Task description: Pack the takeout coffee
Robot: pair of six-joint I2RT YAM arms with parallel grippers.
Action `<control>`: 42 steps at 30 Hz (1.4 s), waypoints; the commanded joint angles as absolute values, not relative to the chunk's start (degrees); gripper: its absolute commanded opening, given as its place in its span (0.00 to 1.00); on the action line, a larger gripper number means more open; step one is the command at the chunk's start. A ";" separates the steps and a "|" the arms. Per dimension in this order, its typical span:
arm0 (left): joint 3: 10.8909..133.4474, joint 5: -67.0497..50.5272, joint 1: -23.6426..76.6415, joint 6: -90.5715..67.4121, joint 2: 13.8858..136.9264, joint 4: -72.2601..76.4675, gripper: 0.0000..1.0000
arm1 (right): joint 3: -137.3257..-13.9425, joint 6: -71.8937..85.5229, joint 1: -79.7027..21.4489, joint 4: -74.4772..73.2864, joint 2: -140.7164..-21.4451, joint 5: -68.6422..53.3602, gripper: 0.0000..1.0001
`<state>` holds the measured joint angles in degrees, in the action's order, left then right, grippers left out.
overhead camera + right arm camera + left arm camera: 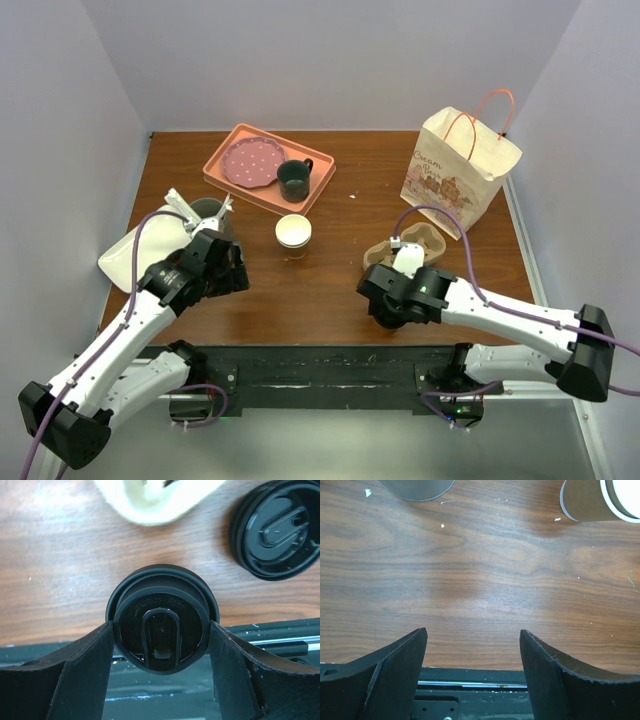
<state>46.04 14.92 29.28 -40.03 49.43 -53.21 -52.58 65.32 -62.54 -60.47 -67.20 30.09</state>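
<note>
The black takeout coffee point(160, 611) lid is clasped from both sides by the right gripper point(160, 630), presumably for lifting toward the lidless cup (the left gripper point(472, 631) is spread, empty).

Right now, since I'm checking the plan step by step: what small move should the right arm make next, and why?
Probably lift the right pincer slightly: it looks shut on a black lid, while the cup stands lidless off to its left, so the lid should rise clear before travelling there.
</note>
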 commanded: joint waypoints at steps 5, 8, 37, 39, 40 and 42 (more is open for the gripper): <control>45.79 13.62 29.18 -40.70 49.57 -51.15 0.79 | -47.37 68.47 -57.84 -57.66 -63.81 34.89 0.61; 46.05 13.80 29.18 -40.69 49.57 -51.33 0.79 | -47.20 67.07 -55.99 -57.04 -63.81 34.54 0.66; 64.15 -11.49 30.06 -35.25 53.79 -46.59 1.00 | -97.36 19.18 -28.93 -50.90 -79.69 36.31 0.94; 64.25 -13.79 29.97 -34.02 53.09 -44.48 0.98 | -99.31 14.16 -23.14 -48.62 -81.73 34.47 0.95; 64.34 -14.23 29.97 -33.93 53.00 -44.39 0.98 | -100.53 12.85 -21.11 -47.21 -82.35 33.24 0.95; 64.77 -12.93 30.06 -34.89 53.09 -47.09 0.96 | -101.77 10.99 -14.26 -43.70 -83.14 28.07 0.94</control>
<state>62.11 -9.61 29.78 -36.18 53.58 -47.57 -98.04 22.13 -23.00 -51.57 -81.62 34.61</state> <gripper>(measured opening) 0.972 0.946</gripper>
